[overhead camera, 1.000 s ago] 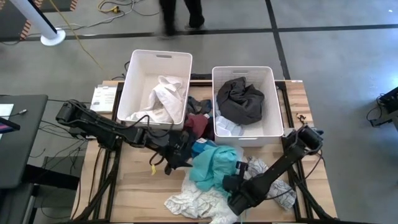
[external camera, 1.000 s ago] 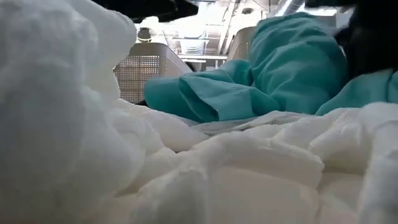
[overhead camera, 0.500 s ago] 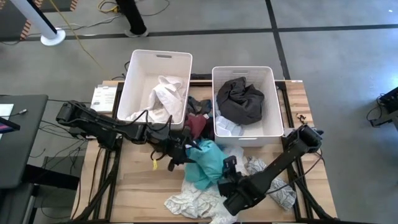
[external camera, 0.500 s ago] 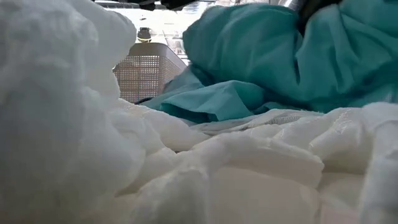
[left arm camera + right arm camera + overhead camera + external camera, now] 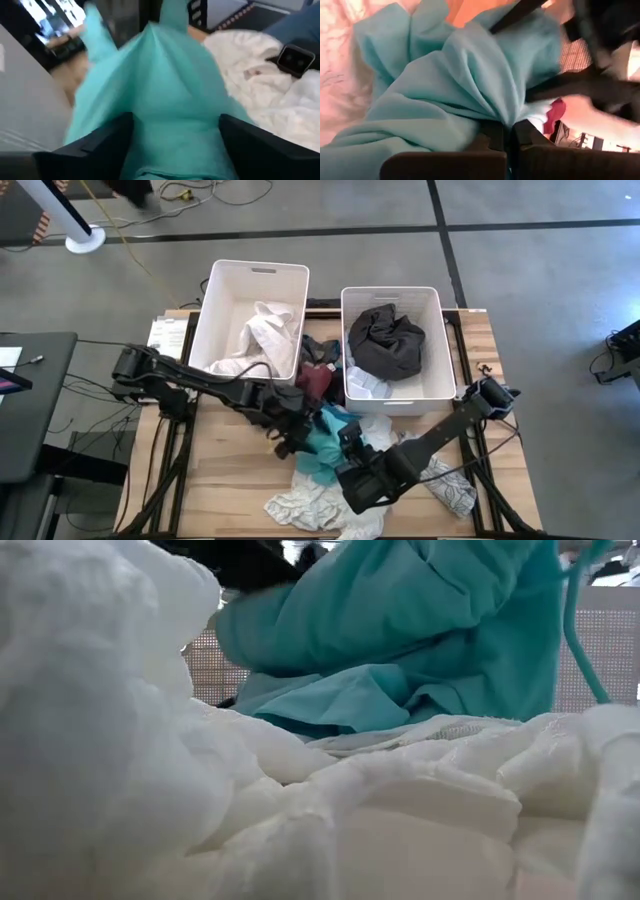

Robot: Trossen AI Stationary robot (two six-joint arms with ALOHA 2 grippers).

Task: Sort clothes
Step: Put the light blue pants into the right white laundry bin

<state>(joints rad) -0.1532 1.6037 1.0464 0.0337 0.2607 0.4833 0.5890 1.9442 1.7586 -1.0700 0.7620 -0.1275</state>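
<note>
teal garment pinched between two arms on a wooden bench

the bench [image 5: 230, 480] is pale wood planks on a dark frame, standing on a grey concrete floor [image 5: 520, 270] crossed by dark lines, with loose cables near the far edge. a dark side table [image 5: 35, 410] sits off the bench's left end.

two white bins stand at the back of the bench: the left bin [image 5: 250, 320] holds white clothes [image 5: 262, 335], the right bin [image 5: 392, 345] holds a dark grey garment [image 5: 388, 340]. between the bins lie maroon and dark pieces [image 5: 318, 375].

the teal garment [image 5: 322, 442] is bunched at mid-bench, partly lifted, over a heap of white and patterned clothes [image 5: 320, 508] near the front edge. from bench height that heap [image 5: 300, 820] fills the foreground, with the teal cloth [image 5: 400, 630] hanging behind it.

the right gripper [image 5: 509, 137] has its fingers pressed together, pinching a fold of the teal cloth [image 5: 455, 85]. the left gripper [image 5: 292, 435] is just beside it at the garment's left side; its fingers [image 5: 97, 142] are spread wide with teal fabric [image 5: 165, 95] lying between them.
</note>
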